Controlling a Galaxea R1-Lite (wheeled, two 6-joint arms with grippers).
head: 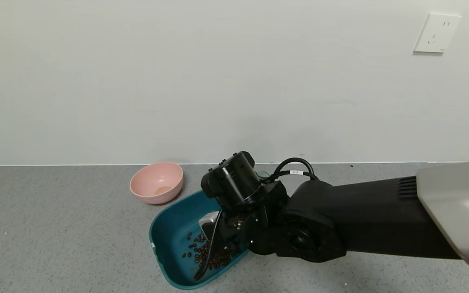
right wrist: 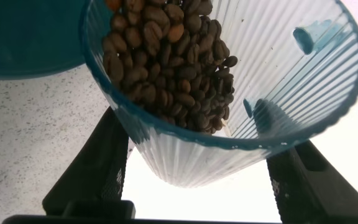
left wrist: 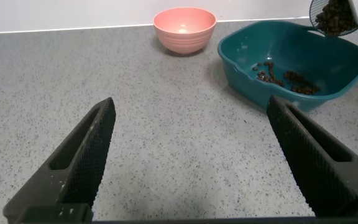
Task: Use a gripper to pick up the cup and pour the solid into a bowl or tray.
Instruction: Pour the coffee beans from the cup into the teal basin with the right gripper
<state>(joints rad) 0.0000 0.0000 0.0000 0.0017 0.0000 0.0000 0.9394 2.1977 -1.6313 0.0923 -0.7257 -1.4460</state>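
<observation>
the right end effector (right wrist: 191, 168) was clamped on the cup (right wrist: 229, 93), its two black fingers (right wrist: 89, 168) pressed against opposite sides of the ribbed wall, and it held the cup tipped over the teal tub (head: 169, 240). seen from the head, the black wrist and grey-shelled arm reached in from the desk's right edge and covered most of the tub's right side. the cup was translucent blue-grey with fine vertical ribs, and the solid (right wrist: 166, 62), a heap of dark brown beans, was crowded toward its lowered rim. more beans (head: 204, 254) lay scattered on the tub floor near its front end.

the tub sat about midway along the desk (head: 55, 228), nearer the back edge than the front, with its front corner close to the lower limit of the head view. a pink bowl (head: 156, 182) stood just behind and to the left of it, near the wall, apart from the tub. bare grey desk stretched wide toward the left edge.

the left end effector (left wrist: 191, 162) was held well above the desk, pointing nearly level, fingers spread apart and holding nothing.
</observation>
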